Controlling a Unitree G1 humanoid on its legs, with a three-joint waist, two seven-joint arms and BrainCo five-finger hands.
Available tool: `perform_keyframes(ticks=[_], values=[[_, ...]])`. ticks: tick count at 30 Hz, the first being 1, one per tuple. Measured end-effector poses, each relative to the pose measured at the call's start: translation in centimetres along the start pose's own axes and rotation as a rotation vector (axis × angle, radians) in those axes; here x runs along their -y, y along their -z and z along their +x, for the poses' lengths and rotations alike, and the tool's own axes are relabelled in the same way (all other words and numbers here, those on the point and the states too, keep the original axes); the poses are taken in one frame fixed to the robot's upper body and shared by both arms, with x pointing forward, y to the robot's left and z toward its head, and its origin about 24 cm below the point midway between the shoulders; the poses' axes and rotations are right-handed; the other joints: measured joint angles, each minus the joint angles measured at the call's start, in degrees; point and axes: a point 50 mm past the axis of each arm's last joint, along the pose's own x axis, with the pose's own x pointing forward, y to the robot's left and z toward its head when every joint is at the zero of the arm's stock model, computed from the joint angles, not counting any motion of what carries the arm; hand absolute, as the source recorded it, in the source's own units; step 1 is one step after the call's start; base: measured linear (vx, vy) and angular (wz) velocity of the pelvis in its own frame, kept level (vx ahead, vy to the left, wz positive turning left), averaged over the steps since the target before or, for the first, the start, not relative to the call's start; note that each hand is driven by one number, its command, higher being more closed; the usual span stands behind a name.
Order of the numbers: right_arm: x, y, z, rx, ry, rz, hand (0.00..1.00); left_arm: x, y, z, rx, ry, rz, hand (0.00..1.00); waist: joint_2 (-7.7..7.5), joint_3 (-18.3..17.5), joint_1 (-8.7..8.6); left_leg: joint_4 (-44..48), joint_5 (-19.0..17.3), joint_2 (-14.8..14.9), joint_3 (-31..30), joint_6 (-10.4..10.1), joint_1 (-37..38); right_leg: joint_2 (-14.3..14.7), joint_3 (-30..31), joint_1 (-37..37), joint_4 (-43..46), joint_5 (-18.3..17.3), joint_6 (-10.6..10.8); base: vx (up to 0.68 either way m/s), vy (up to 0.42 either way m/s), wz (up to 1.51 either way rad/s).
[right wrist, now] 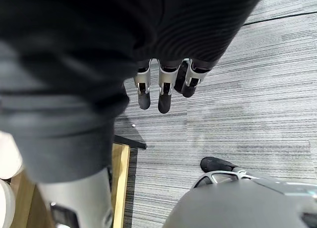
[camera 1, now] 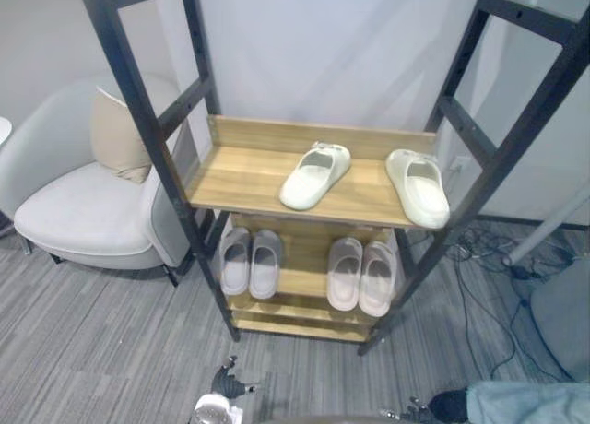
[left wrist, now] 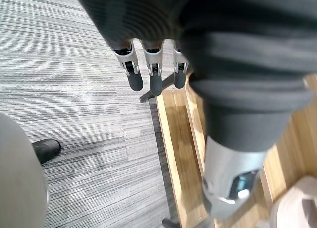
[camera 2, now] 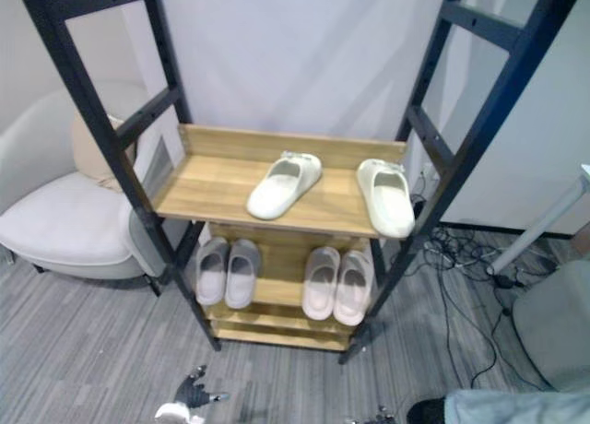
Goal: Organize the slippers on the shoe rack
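The left hand (left wrist: pixel 154 78) hangs low before the shoe rack (camera 1: pixel 138 111), fingers straight and empty. Up and ahead of it, on the rack's upper shelf (camera 1: pixel 240 180), one white slipper (camera 1: pixel 315 175) lies with its long axis skewed. Its mate (camera 1: pixel 419 189) lies at the rack's right edge, front-to-back, nearer the right hand (right wrist: pixel 163 96), likewise straight-fingered and empty; no writing is legible on either.
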Motion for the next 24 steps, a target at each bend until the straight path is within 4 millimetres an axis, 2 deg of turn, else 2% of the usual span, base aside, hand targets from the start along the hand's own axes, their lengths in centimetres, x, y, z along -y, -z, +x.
perform_keyframes(ticks=[4,5,7,12,16,17,20,24], values=[[0.3,-0.2,0.0,0.011,0.005,-0.003,0.00,1.5,-1.4,-0.1,0.069,0.069,0.072,0.00,0.44,0.9,-0.13,0.0,-0.1,0.5,0.3,-0.2,0.2,0.4,0.4,0.1,0.0,-0.1,-0.1,-0.01,-0.001,-0.05],[0.3,-0.3,0.0,0.016,0.006,-0.005,0.00,2.7,-2.2,-0.3,0.115,0.129,0.117,0.00,0.52,1.1,-0.15,0.0,-0.2,0.8,0.6,-0.3,0.3,0.6,0.7,0.1,0.0,-0.1,-0.2,-0.02,-0.003,-0.09],[0.4,-0.4,0.0,0.019,0.007,-0.006,0.00,3.9,-3.1,-0.6,0.162,0.182,0.154,0.00,0.54,1.1,-0.15,0.0,-0.3,0.8,1.0,-0.5,0.6,0.7,1.1,0.1,0.0,-0.1,-0.2,-0.01,0.009,-0.12],[0.4,-0.5,0.0,0.028,0.005,-0.014,0.00,8.8,-6.3,-2.8,0.348,0.425,0.255,0.00,0.62,1.1,-0.29,0.1,-0.6,1.2,1.3,-0.7,0.6,1.2,1.4,0.0,0.0,-0.2,-0.4,0.00,0.007,-0.04],[0.4,-0.6,0.0,0.035,-0.004,-0.044,0.00,11.1,-9.9,-5.1,0.523,0.562,0.242,0.00,0.73,1.0,-0.34,0.1,-0.7,1.6,1.3,-0.9,0.6,1.5,1.3,0.0,0.0,-0.4,-0.6,0.00,0.000,0.00],[0.4,-0.6,0.0,0.035,-0.004,-0.047,0.00,11.7,-11.3,-6.1,0.594,0.602,0.218,0.00,0.83,1.0,-0.37,0.0,-0.7,1.6,1.3,-0.9,0.6,1.6,1.2,-0.1,0.0,-0.4,-0.6,0.00,0.000,0.00],[0.5,-0.6,0.0,0.035,-0.003,-0.056,0.00,12.2,-14.4,-8.0,0.739,0.672,0.169,0.00,1.11,0.8,-0.39,0.0,-0.7,1.7,1.3,-0.9,0.5,1.6,1.2,-0.2,0.0,-0.4,-0.6,0.00,0.000,0.00],[0.5,-0.6,0.1,0.037,-0.011,-0.097,0.00,11.5,-18.9,-10.0,0.919,0.705,0.094,0.00,1.33,-0.4,-0.79,0.0,-0.7,1.6,1.2,-0.9,-0.3,1.6,1.0,-0.4,0.0,-0.4,-0.7,0.00,0.000,0.00]])
